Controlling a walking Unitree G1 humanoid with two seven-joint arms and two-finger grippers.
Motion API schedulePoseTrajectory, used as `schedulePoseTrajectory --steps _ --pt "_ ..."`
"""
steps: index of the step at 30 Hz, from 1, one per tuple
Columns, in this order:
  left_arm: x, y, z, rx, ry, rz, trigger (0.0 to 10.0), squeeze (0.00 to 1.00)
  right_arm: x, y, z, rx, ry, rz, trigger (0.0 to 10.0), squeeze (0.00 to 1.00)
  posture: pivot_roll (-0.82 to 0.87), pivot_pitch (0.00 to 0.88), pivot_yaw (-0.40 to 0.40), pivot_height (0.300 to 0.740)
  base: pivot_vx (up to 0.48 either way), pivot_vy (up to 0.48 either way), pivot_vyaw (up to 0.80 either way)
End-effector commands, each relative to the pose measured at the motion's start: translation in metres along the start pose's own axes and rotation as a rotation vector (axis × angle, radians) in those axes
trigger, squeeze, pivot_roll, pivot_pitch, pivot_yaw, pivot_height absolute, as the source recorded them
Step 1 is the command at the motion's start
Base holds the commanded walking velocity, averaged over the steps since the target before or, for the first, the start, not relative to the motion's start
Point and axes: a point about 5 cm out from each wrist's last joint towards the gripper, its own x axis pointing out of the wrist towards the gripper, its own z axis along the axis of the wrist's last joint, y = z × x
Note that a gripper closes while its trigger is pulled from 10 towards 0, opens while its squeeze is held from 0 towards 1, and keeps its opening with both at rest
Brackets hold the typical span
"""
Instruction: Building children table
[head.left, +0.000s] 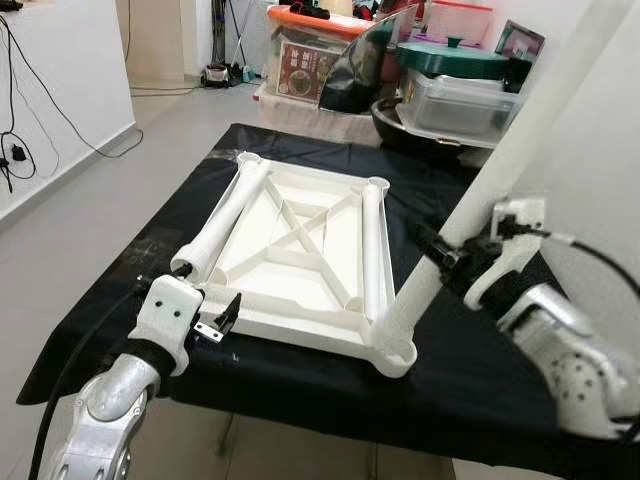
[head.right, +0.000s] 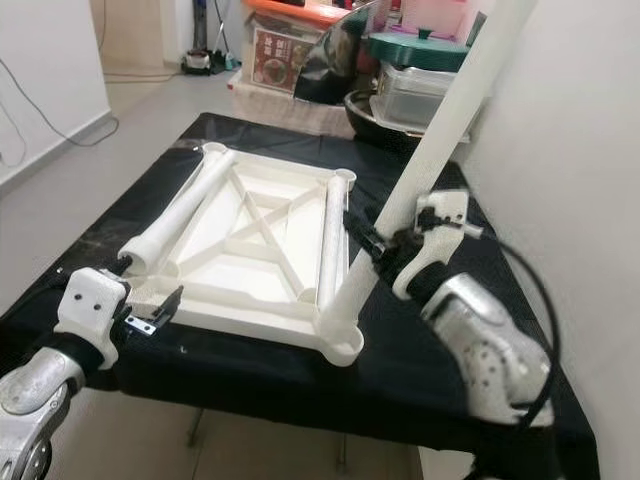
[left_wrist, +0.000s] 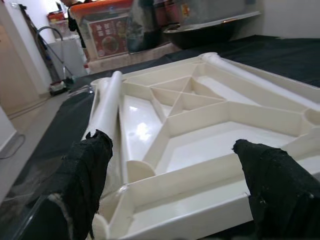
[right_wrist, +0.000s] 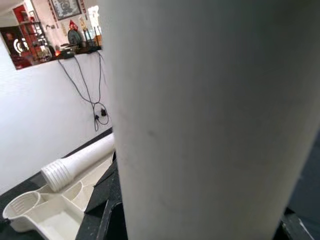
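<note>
One white tabletop (head.left: 300, 255) lies upside down on the black-covered surface (head.left: 470, 360). Three white legs show. Two lie loose inside the tabletop, one along its left edge (head.left: 228, 215) and one along its right edge (head.left: 375, 245). The third leg (head.left: 500, 165) leans steeply, its foot in the near right corner socket (head.left: 395, 345). The right gripper (head.left: 450, 255) has its jaws clamped on this leg. The left gripper (head.left: 225, 318) sits at the tabletop's near left corner, jaws apart and holding nothing.
</note>
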Motion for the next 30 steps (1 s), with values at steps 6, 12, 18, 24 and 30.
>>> schedulePoseTrajectory --steps 6,12,18,24,30 --pt "-0.003 -0.008 -0.002 -0.063 0.02 0.002 10.0 0.0 0.002 0.013 -0.008 0.029 -0.024 -0.005 0.0 0.0 0.07 0.0 -0.155 0.74 0.0 0.231 -0.4" --pt "-0.005 -0.007 -0.001 -0.065 0.015 0.011 10.0 0.0 0.003 0.017 -0.013 0.038 -0.02 -0.008 0.0 0.0 0.07 0.0 -0.157 0.74 0.0 0.461 -0.67" --pt "-0.005 -0.002 0.0 -0.063 0.011 0.025 10.0 0.0 0.009 0.015 -0.009 -0.02 -0.055 -0.061 0.0 0.0 0.08 0.0 -0.154 0.74 0.0 0.0 0.0" --pt "-0.004 -0.003 0.0 -0.067 0.02 0.029 10.0 0.0 0.014 0.009 -0.008 -0.092 -0.083 -0.12 0.0 0.0 0.08 0.0 -0.15 0.74 0.0 0.0 0.0" --pt "-0.002 -0.004 0.0 -0.059 0.027 0.033 10.0 0.0 0.019 0.0 -0.001 -0.158 -0.113 -0.173 0.0 0.0 0.09 0.0 -0.156 0.74 0.0 0.0 0.0"
